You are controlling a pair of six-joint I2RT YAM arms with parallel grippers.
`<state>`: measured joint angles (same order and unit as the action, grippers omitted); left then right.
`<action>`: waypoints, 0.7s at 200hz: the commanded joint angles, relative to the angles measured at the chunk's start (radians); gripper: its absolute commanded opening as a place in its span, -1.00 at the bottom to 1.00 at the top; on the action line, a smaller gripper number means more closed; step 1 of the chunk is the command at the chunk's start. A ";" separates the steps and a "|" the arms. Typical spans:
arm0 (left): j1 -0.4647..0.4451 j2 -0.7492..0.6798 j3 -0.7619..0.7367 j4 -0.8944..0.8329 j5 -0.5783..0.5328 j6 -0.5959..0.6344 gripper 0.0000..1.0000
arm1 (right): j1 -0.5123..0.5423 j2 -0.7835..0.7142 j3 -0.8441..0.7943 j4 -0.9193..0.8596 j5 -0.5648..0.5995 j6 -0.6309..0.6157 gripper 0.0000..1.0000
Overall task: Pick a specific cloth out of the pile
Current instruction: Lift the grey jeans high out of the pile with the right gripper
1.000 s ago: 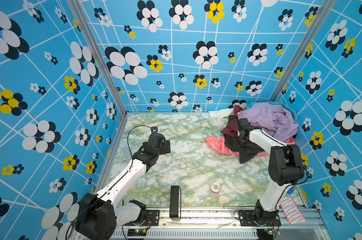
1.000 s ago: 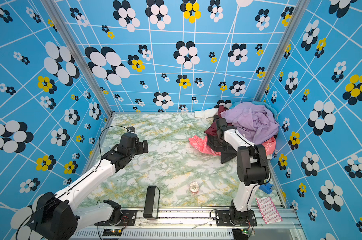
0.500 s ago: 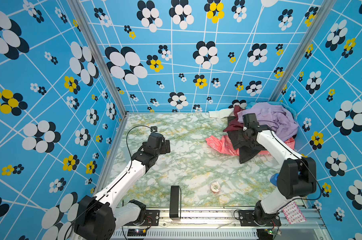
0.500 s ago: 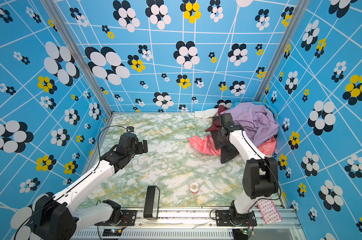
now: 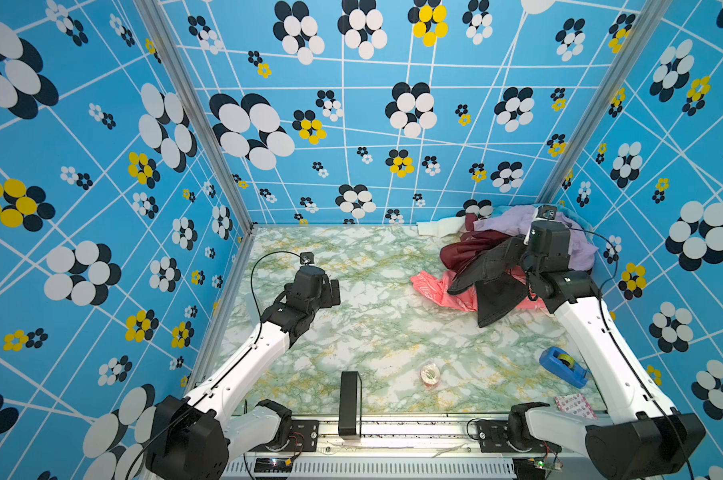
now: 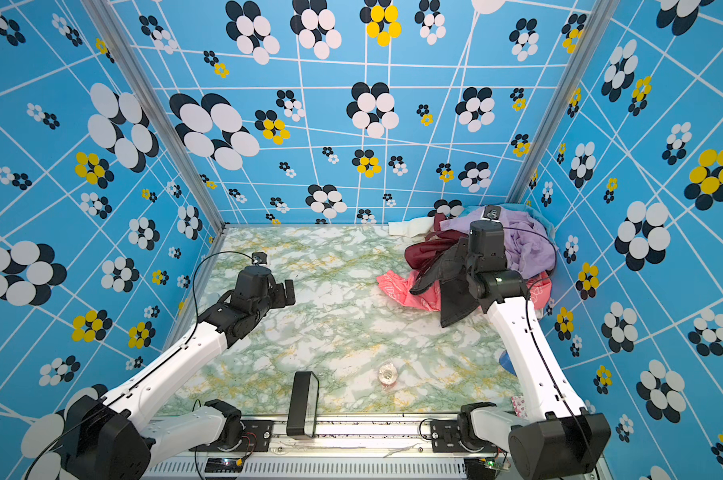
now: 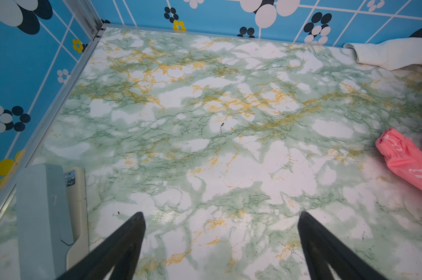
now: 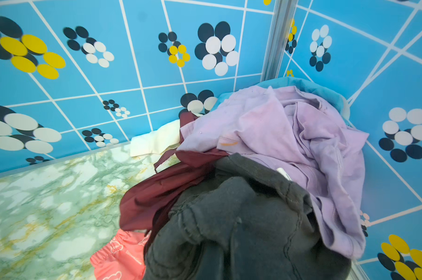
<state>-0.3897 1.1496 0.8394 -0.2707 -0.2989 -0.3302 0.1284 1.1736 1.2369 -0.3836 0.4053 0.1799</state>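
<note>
Our right gripper (image 5: 520, 259) is clamped on the charcoal denim jeans (image 5: 488, 268), which hang bunched beneath it, long axis slanting down to the marbled table (image 5: 351, 332) beside the lilac-topped pile (image 5: 582, 251); stitched seams show. Our left gripper (image 7: 220, 213) gapes empty.

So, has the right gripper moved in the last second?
Yes: the right gripper, holding the dark charcoal-grey denim jeans, shifted toward the aluminium corner post.

**Marbled table (image 5: 351, 332) with clothes**

The green-and-white surface carries the pile (image 5: 505, 220) of garments in its far right corner. Nearer the front lie a clear tape roll (image 5: 429, 374), a blue tape dispenser (image 5: 561, 365) and, possibly, a printed packet (image 5: 576, 405).
</note>
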 commanded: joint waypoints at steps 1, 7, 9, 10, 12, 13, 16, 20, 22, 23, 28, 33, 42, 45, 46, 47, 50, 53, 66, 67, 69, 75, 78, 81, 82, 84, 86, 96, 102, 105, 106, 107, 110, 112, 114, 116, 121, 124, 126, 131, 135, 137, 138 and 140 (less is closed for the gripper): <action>-0.010 -0.026 0.003 -0.009 0.009 -0.012 0.98 | 0.004 -0.094 -0.016 0.222 -0.049 0.000 -1.00; -0.009 -0.027 0.002 -0.009 0.009 -0.014 0.98 | 0.003 -0.109 -0.025 0.242 -0.063 0.001 -1.00; -0.009 -0.027 0.001 -0.008 0.009 -0.015 0.98 | 0.004 -0.113 -0.028 0.248 -0.068 0.001 -1.00; -0.009 -0.026 0.001 -0.008 0.009 -0.015 0.98 | 0.004 -0.115 -0.030 0.250 -0.070 0.001 -1.00; -0.010 -0.026 0.001 -0.008 0.010 -0.015 0.99 | 0.004 -0.119 -0.032 0.257 -0.074 0.001 -1.00; -0.010 -0.026 0.001 -0.009 0.010 -0.015 0.99 | 0.005 -0.122 -0.033 0.261 -0.078 0.001 -1.00; -0.012 -0.027 0.000 -0.008 0.009 -0.015 0.99 | 0.005 -0.129 -0.038 0.271 -0.084 0.001 -1.00; -0.012 -0.027 0.000 -0.009 0.009 -0.016 0.98 | 0.004 -0.138 -0.044 0.284 -0.096 0.000 -1.00; -0.011 -0.027 0.001 -0.009 0.011 -0.016 0.98 | 0.004 -0.142 -0.048 0.291 -0.101 0.000 -1.00; -0.012 -0.027 0.001 -0.009 0.011 -0.016 0.98 | 0.005 -0.146 -0.049 0.296 -0.103 0.000 -1.00; -0.011 -0.026 0.001 -0.009 0.010 -0.016 0.99 | 0.004 -0.155 -0.059 0.317 -0.110 0.001 -1.00; -0.012 -0.027 0.001 -0.009 0.010 -0.018 0.98 | 0.005 -0.167 -0.066 0.334 -0.116 0.001 -1.00; -0.012 -0.027 -0.001 -0.008 0.010 -0.017 0.99 | 0.005 -0.184 -0.078 0.363 -0.126 0.000 -1.00; -0.012 -0.027 -0.001 -0.008 0.010 -0.017 0.98 | 0.005 -0.189 -0.084 0.374 -0.128 -0.002 -1.00; -0.011 -0.027 -0.001 -0.008 0.010 -0.018 0.98 | 0.005 -0.190 -0.085 0.377 -0.129 -0.002 -1.00; -0.012 -0.027 0.000 -0.008 0.010 -0.018 0.99 | 0.005 -0.193 -0.087 0.381 -0.131 -0.003 -1.00; -0.012 -0.027 -0.001 -0.009 0.009 -0.017 0.99 | 0.005 -0.197 -0.090 0.390 -0.134 -0.005 -1.00; -0.012 -0.026 0.000 -0.009 0.009 -0.017 0.98 | 0.005 -0.201 -0.093 0.399 -0.136 -0.006 -1.00; -0.013 -0.027 -0.002 -0.007 0.009 -0.018 0.98 | 0.005 -0.216 -0.104 0.436 -0.144 -0.007 -1.00; -0.013 -0.027 -0.002 -0.007 0.009 -0.018 0.99 | 0.004 -0.218 -0.105 0.440 -0.144 -0.008 -1.00; -0.012 -0.027 -0.002 -0.007 0.010 -0.018 0.98 | 0.005 -0.220 -0.107 0.444 -0.145 -0.009 -1.00; -0.013 -0.027 -0.004 -0.006 0.009 -0.019 0.99 | 0.004 -0.226 -0.107 0.453 -0.146 -0.012 -1.00; -0.013 -0.026 -0.004 -0.005 0.010 -0.019 0.98 | 0.004 -0.228 -0.109 0.459 -0.146 -0.012 -1.00; -0.013 -0.026 -0.004 -0.005 0.010 -0.018 0.98 | 0.005 -0.230 -0.110 0.468 -0.146 -0.012 -1.00; -0.013 -0.027 -0.003 -0.005 0.009 -0.019 0.98 | 0.005 -0.230 -0.111 0.470 -0.145 -0.013 -1.00; -0.013 -0.027 -0.004 -0.006 0.009 -0.019 0.98 | 0.004 -0.231 -0.113 0.476 -0.144 -0.013 -1.00; -0.012 -0.027 -0.004 -0.006 0.009 -0.019 0.98 | 0.005 -0.233 -0.113 0.480 -0.142 -0.013 -1.00; -0.014 -0.027 -0.004 -0.007 0.009 -0.019 0.98 | 0.005 -0.238 -0.117 0.498 -0.140 -0.017 -1.00; -0.014 -0.028 -0.003 -0.007 0.008 -0.019 0.99 | 0.005 -0.242 -0.120 0.512 -0.140 -0.017 -1.00; -0.014 -0.028 -0.003 -0.006 0.008 -0.019 0.99 | 0.005 -0.244 -0.121 0.519 -0.140 -0.017 -1.00; -0.014 -0.027 -0.003 -0.007 0.008 -0.019 0.98 | 0.005 -0.245 -0.122 0.521 -0.140 -0.017 -1.00; -0.015 -0.028 -0.004 -0.007 0.007 -0.019 0.99 | 0.005 -0.245 -0.122 0.524 -0.140 -0.017 -1.00; -0.014 -0.029 -0.004 -0.007 0.006 -0.018 0.98 | 0.005 -0.248 -0.122 0.529 -0.140 -0.018 -1.00; -0.014 -0.029 -0.003 -0.008 0.006 -0.018 0.98 | 0.004 -0.249 -0.124 0.533 -0.141 -0.018 -1.00; -0.015 -0.030 -0.004 -0.008 0.006 -0.019 0.99 | 0.005 -0.251 -0.125 0.537 -0.141 -0.019 -1.00; -0.014 -0.029 -0.004 -0.007 0.005 -0.019 0.98 | 0.005 -0.253 -0.126 0.542 -0.141 -0.018 -1.00; -0.015 -0.030 -0.004 -0.007 0.005 -0.018 0.98 | 0.005 -0.256 -0.129 0.552 -0.143 -0.019 -1.00; -0.014 -0.030 -0.004 -0.007 0.004 -0.018 0.98 | 0.005 -0.260 -0.130 0.557 -0.144 -0.019 -1.00; -0.014 -0.031 -0.003 -0.007 0.003 -0.019 0.98 | 0.004 -0.261 -0.130 0.561 -0.145 -0.020 -1.00; -0.015 -0.032 -0.003 -0.006 0.003 -0.018 0.99 | 0.005 -0.266 -0.135 0.573 -0.150 -0.020 -1.00; -0.015 -0.033 -0.003 -0.006 0.003 -0.019 0.98 | 0.005 -0.270 -0.138 0.583 -0.152 -0.022 -1.00; -0.014 -0.032 -0.003 -0.006 0.003 -0.019 0.99 | 0.005 -0.272 -0.139 0.588 -0.153 -0.023 -1.00; -0.015 -0.032 -0.003 -0.005 0.003 -0.018 0.99 | 0.005 -0.272 -0.140 0.590 -0.153 -0.023 -1.00; -0.015 -0.032 -0.005 -0.005 0.003 -0.019 0.99 | 0.005 -0.275 -0.142 0.594 -0.154 -0.024 -1.00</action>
<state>-0.3954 1.1366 0.8394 -0.2703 -0.2989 -0.3336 0.1287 0.9573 1.0904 -0.0177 0.2825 0.1711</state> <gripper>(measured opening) 0.992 0.059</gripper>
